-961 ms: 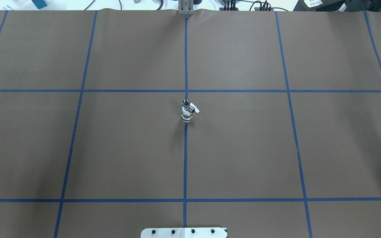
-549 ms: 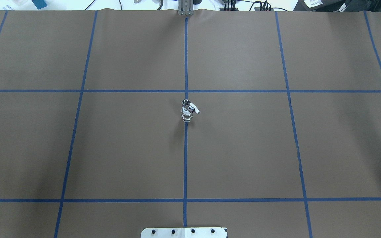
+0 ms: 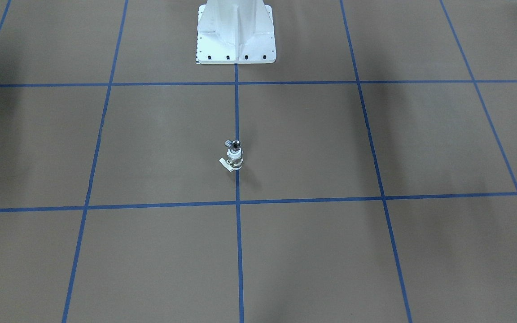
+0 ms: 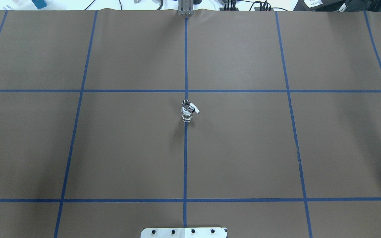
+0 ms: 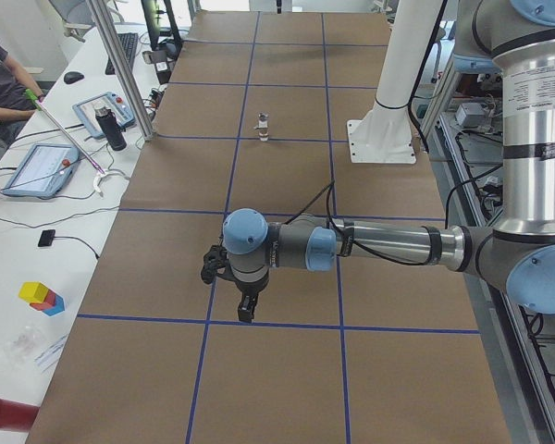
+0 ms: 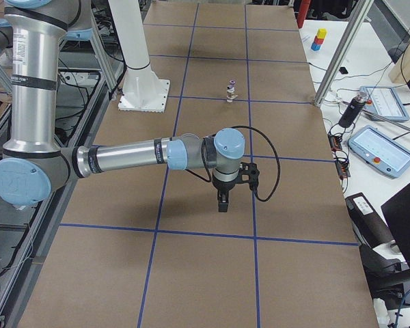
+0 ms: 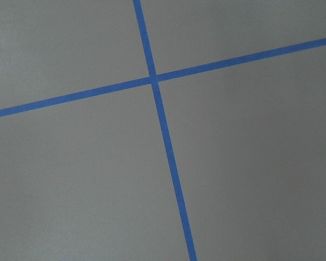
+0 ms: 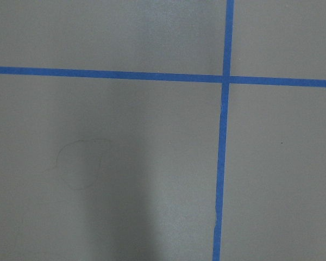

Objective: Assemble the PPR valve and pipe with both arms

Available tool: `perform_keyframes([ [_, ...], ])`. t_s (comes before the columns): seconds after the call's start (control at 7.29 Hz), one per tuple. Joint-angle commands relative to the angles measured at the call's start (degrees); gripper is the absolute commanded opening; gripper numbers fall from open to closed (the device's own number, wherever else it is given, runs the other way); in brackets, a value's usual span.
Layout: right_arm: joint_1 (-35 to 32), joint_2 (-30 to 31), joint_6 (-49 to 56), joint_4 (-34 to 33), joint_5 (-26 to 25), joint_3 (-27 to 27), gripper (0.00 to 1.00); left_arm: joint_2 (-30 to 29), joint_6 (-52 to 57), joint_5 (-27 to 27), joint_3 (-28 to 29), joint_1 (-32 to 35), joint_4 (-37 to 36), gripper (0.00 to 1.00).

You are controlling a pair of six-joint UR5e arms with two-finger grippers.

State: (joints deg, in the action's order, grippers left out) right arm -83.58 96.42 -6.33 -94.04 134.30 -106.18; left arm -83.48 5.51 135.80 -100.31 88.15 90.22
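In the left side view, the left pincer [image 5: 245, 310] is seen high over the tabletop [image 5: 287, 370], pointed straight down. In the right side view, the right pincer [image 6: 223, 201] is posed the same way. How far either is open cannot be told, and nothing is seen held in them.

Farther along, the PPR valve [image 4: 187, 115] is stood upright on the centre line of blue tape [image 4: 185, 158]. Its long axis is vertical and its lever tab [image 4: 194, 109] is thrust to the right. The pipe [image 4: 185, 102] is set on its top end, dark mouth upward.

Both pincers are placed well apart from it, on opposite sides, and neither is judged clearly nearer. The brown paper is seen to be flat and matte.
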Motion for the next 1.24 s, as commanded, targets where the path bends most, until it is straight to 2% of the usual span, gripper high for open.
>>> perform_keyframes([
  [0.0,0.0,0.0,0.0,0.0,0.0,0.0,0.99,-0.02,-1.47,0.26,-0.24,0.0,-0.31,1.0],
  [0.14,0.0,0.0,0.0,0.0,0.09,0.0,0.99,-0.02,-2.77,0.26,-0.24,0.0,-0.48,1.0],
  [0.27,0.0,0.0,0.0,0.0,0.09,0.0,0.99,-0.02,-8.7,0.26,-0.41,0.0,-0.31,1.0],
  [1.1,0.0,0.0,0.0,0.0,0.35,-0.17,0.99,-0.63,-9.11,-0.97,1.7,-0.26,0.74,1.0],
])
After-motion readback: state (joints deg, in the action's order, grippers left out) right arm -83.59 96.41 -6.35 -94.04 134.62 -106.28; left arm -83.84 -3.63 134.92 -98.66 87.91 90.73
